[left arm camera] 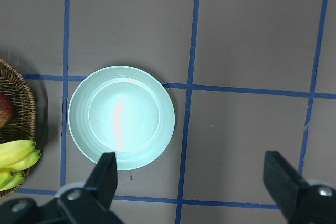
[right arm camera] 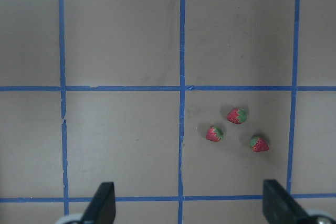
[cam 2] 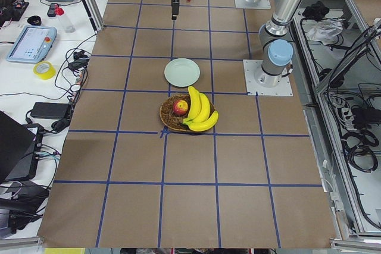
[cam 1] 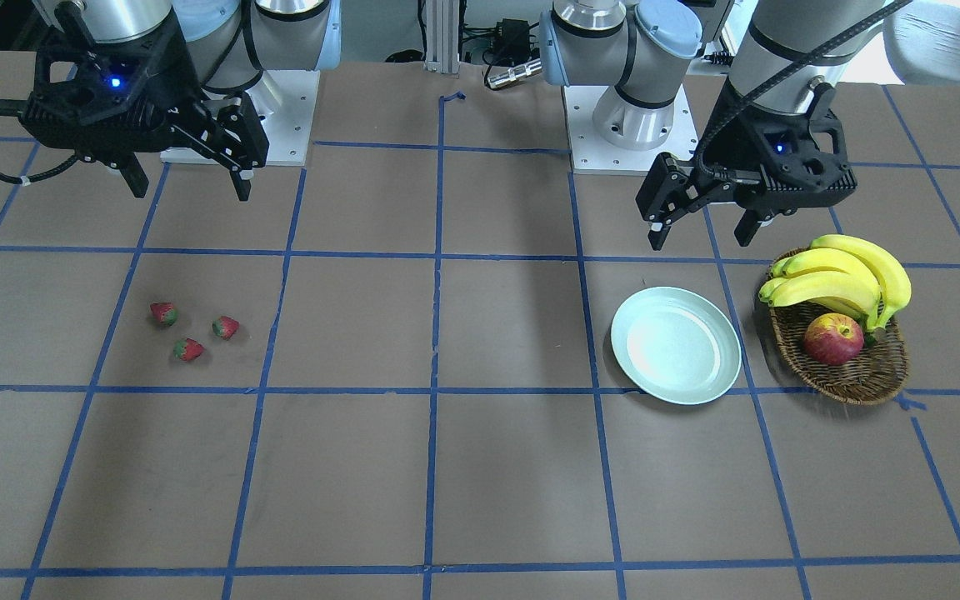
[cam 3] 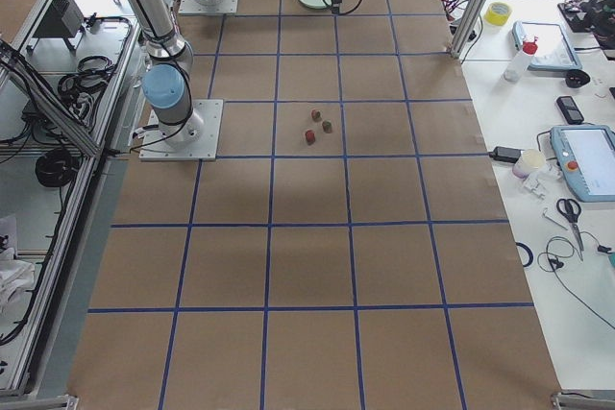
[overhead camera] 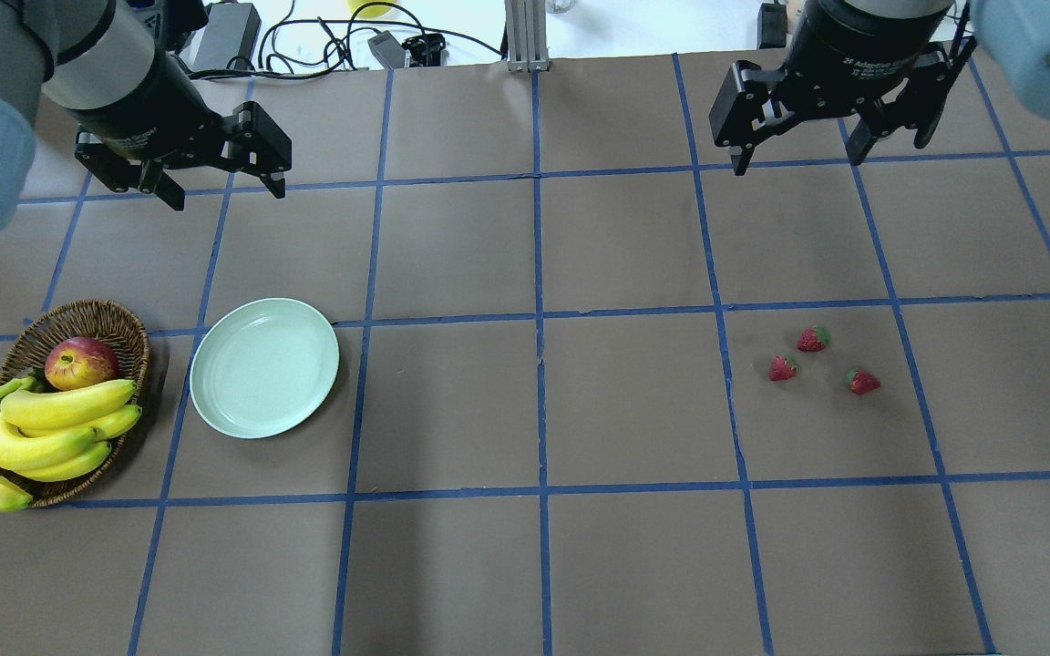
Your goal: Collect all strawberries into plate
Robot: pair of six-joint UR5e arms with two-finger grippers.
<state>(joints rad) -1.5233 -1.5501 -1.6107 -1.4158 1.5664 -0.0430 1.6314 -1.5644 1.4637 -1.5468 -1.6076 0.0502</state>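
Three small red strawberries (overhead camera: pixel 813 339) (overhead camera: pixel 783 368) (overhead camera: pixel 862 381) lie close together on the brown table on my right side. They also show in the right wrist view (right arm camera: pixel 237 115) and the front view (cam 1: pixel 188 349). The empty mint-green plate (overhead camera: pixel 264 367) sits on my left side and shows in the left wrist view (left arm camera: pixel 121 117). My right gripper (overhead camera: pixel 798 162) is open and empty, high above the table and behind the strawberries. My left gripper (overhead camera: pixel 227 194) is open and empty, high above the table and behind the plate.
A brown wicker basket (overhead camera: pixel 78 319) stands just left of the plate and holds a bunch of bananas (overhead camera: pixel 42 428) and a red-yellow apple (overhead camera: pixel 80 362). Blue tape lines grid the table. The arm bases (cam 1: pixel 630 125) stand at the table's robot-side edge.
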